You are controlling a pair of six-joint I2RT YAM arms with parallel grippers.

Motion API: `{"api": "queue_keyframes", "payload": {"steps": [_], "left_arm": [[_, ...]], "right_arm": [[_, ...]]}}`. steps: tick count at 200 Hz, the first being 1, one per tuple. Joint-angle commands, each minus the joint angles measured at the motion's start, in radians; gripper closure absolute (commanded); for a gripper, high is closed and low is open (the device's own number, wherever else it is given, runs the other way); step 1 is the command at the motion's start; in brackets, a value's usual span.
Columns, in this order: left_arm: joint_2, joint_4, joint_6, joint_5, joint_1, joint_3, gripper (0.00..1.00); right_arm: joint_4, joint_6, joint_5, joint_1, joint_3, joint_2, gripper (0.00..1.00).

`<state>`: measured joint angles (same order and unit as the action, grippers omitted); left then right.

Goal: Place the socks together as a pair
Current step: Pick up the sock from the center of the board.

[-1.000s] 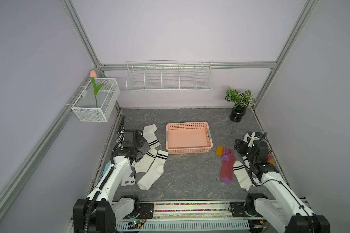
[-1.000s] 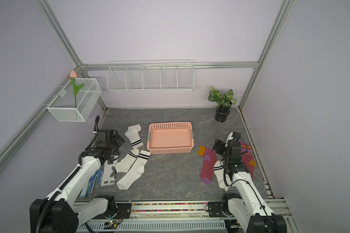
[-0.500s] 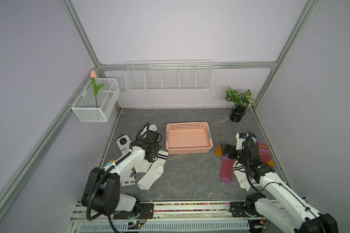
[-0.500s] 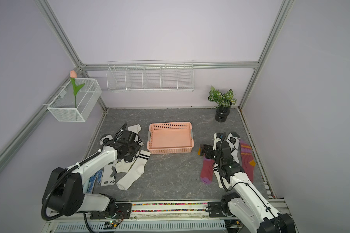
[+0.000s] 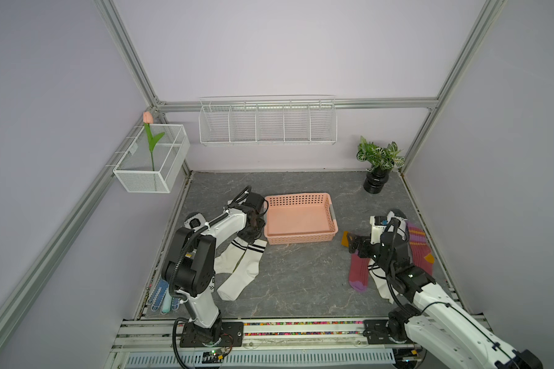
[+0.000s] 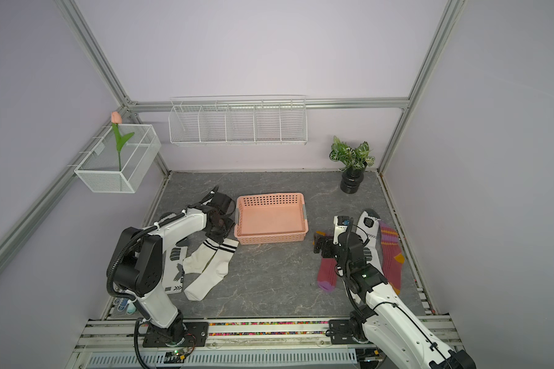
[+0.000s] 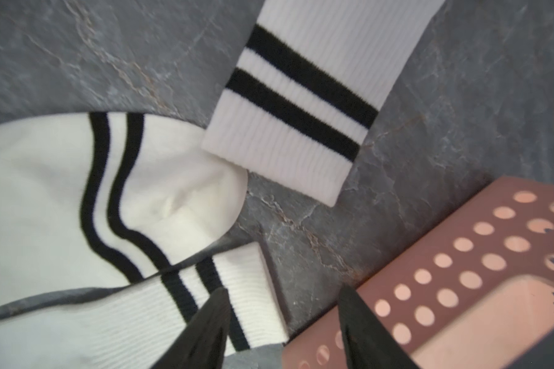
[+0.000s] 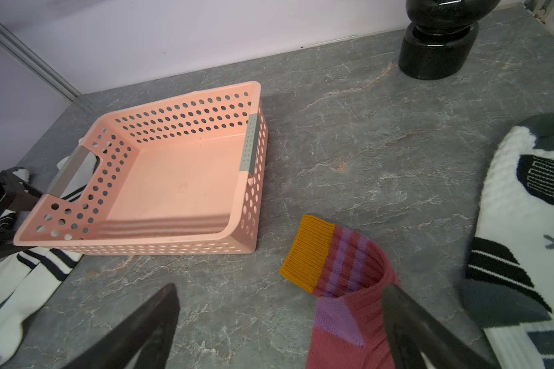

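Three white socks with black cuff stripes lie left of the pink basket. My left gripper hangs open at the basket's near-left corner. One finger is over a striped cuff, the other over the basket wall. A maroon sock lies at the right, its orange cuff by my open right gripper. A second maroon sock and a white sports sock lie beyond it. Another sports sock lies beside the left arm.
A black plant pot stands at the back right corner. A blue dotted glove and a light blue trowel lie along the left front edge. A wire basket and a wire shelf hang on the walls.
My left arm swung from the left edge over to the basket's near-left corner, and its jaws narrowed. My right gripper moved left over the maroon sock's cuff and opened wider.
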<state>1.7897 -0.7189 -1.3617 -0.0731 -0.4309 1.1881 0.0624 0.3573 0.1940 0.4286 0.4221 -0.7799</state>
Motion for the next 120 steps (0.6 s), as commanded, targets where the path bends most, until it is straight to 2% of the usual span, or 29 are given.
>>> {"api": "queue_keyframes", "payload": {"steps": [1, 47, 79, 120], "left_arm": [[0.048, -0.102, -0.067, -0.012, -0.014, 0.034, 0.44], [0.082, -0.118, -0.085, -0.032, -0.014, 0.072, 0.44], [0.137, -0.211, -0.096, -0.074, -0.014, 0.125, 0.48], [0.178, -0.201, -0.098, -0.052, -0.015, 0.122, 0.56]], "right_arm": [[-0.022, -0.027, 0.052, 0.022, -0.002, -0.006, 0.00], [-0.035, -0.033, 0.071, 0.045, -0.006, -0.011, 0.00], [-0.038, -0.037, 0.084, 0.057, -0.001, -0.031, 0.00], [-0.035, -0.041, 0.096, 0.071, 0.005, -0.042, 0.00]]}}
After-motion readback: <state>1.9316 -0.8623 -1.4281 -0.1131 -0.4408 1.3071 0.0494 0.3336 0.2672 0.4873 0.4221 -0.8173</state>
